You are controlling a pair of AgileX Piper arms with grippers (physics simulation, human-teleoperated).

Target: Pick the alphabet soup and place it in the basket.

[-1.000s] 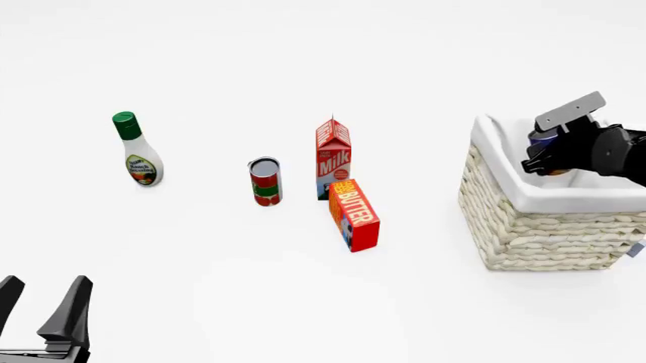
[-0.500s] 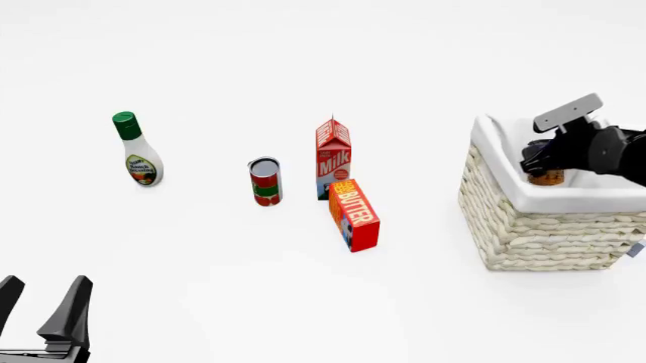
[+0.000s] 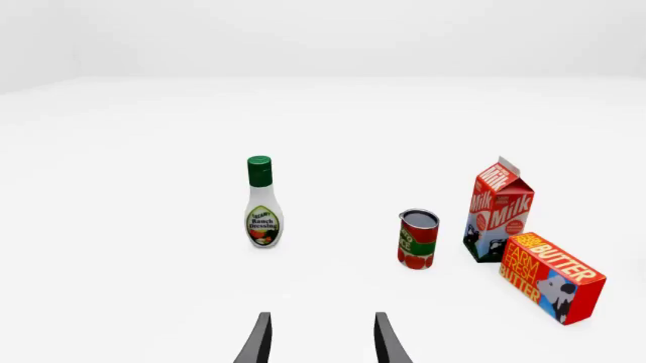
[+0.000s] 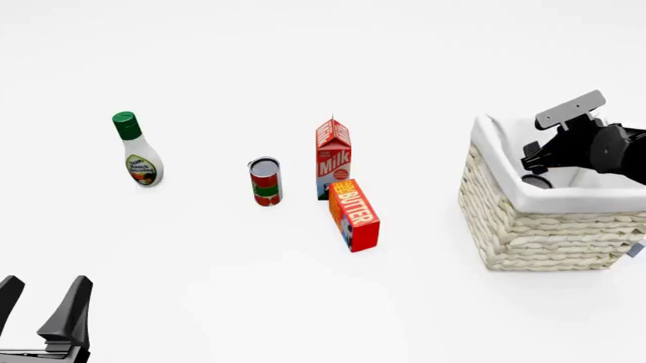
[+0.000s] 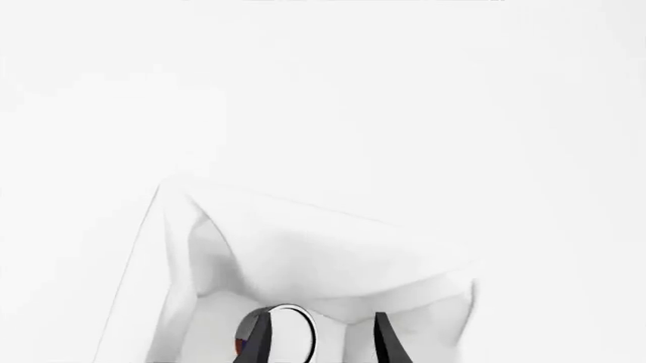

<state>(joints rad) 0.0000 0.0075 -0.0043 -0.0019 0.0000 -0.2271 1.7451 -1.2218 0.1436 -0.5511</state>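
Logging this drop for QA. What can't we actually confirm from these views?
- Soup can: right wrist view shows only its top, partly behind a finger and cut by the frame edge; in the front view the basket wall hides its body.
- Right gripper: the fingers stand apart with nothing between them, but the arm covers part of them in the front view.
- Basket: right side cut off by the front view's edge.
- Left gripper: only finger ends show.

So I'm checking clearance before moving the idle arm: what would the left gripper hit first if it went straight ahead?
Probably nothing: the left gripper points between the green-capped white dressing bottle and the red-and-green labelled can, at bare white table. Depth is unclear.
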